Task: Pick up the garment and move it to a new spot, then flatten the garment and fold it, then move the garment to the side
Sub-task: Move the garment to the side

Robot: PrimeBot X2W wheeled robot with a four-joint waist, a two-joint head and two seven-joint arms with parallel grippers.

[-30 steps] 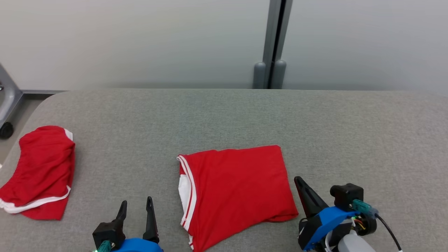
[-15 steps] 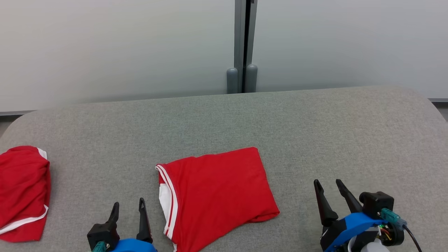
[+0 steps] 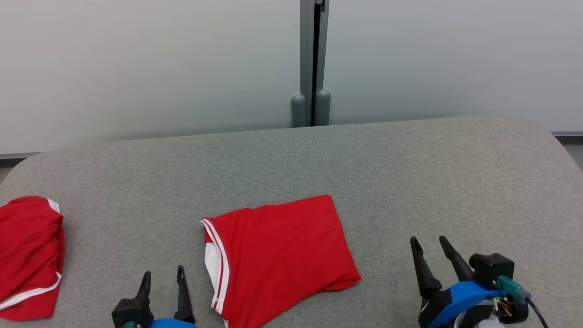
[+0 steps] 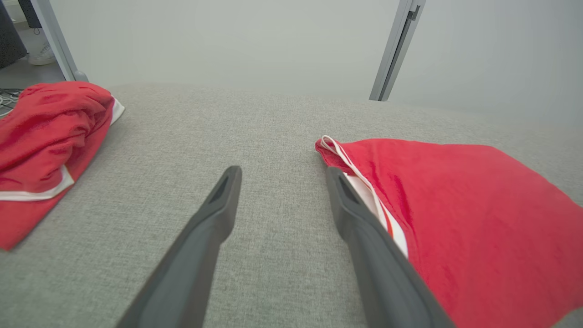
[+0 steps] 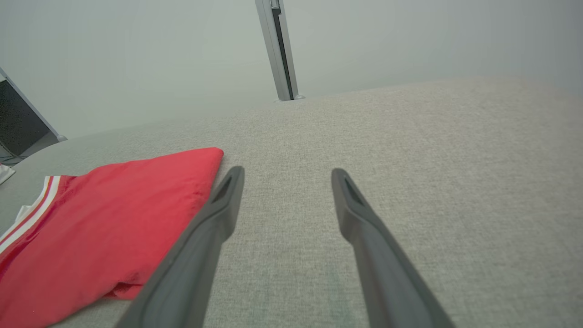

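A: Where's the garment (image 3: 278, 255)?
B: Folded on the table (image 3: 410, 182), between left gripper (image 3: 164, 271) and right gripper (image 3: 427, 238) — both spread wide, empty.
A: Room?
B: Bare grey out to the right edge — red cloth (image 3: 27, 255) by the left.

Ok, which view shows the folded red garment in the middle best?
Head view: the folded garment shows almost whole from above. The left wrist view catches its white-striped side obliquely; the right wrist view its plain far corner, cropped.

Grey fabric table (image 3: 410, 182) before a pale wall (image 3: 136, 68) and metal post (image 3: 311, 68).
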